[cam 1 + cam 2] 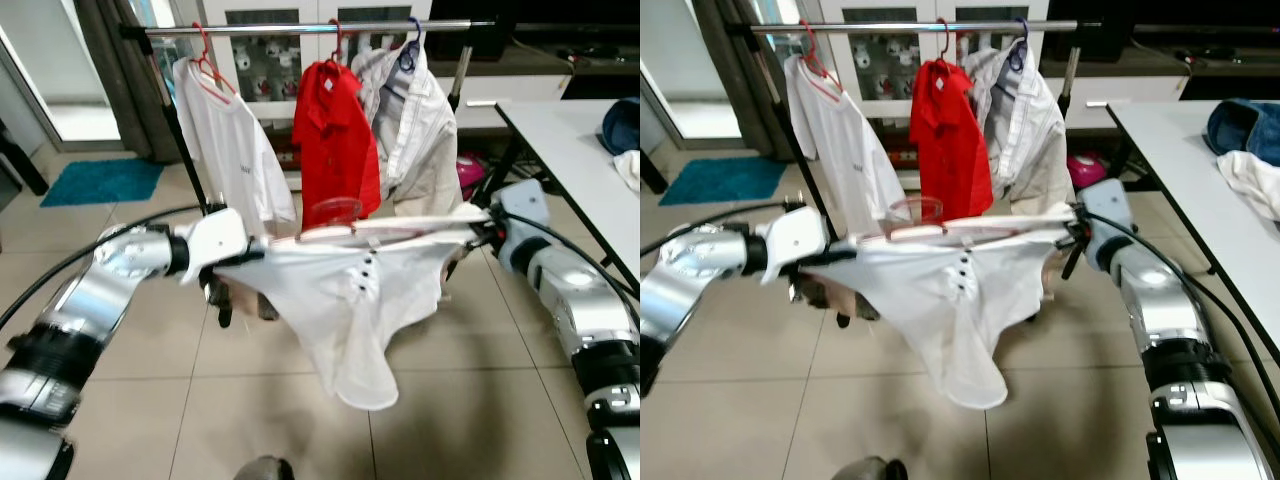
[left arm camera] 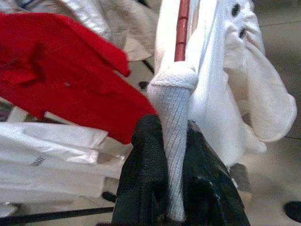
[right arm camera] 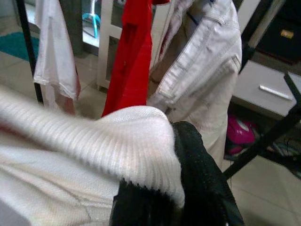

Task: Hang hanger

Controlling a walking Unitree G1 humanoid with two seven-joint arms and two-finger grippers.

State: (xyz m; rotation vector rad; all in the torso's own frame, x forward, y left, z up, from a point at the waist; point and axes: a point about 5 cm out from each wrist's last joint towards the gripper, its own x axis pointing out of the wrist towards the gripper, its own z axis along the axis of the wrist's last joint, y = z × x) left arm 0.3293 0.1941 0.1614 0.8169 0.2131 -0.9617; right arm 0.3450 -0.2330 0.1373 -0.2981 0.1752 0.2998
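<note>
No writing or brand could be read anywhere. At mid-left of the frame the left hand [image 2: 171, 188] was clenched on the ribbed collar of the white polo shirt [image 1: 350, 300], which was stretched level across the centre on a red hanger [image 1: 335, 215]. At mid-right the right hand [image 3: 183, 188] gripped the other end of the shirt's collar. Behind, along the top, a clothes rail [image 1: 300, 29] carried a white T-shirt [image 1: 225, 140], a red polo [image 1: 335, 135] and a pale jacket [image 1: 420, 130], standing between the robot and a cabinet. A worktop [image 1: 570, 150] with bundled clothes filled the upper right
</note>
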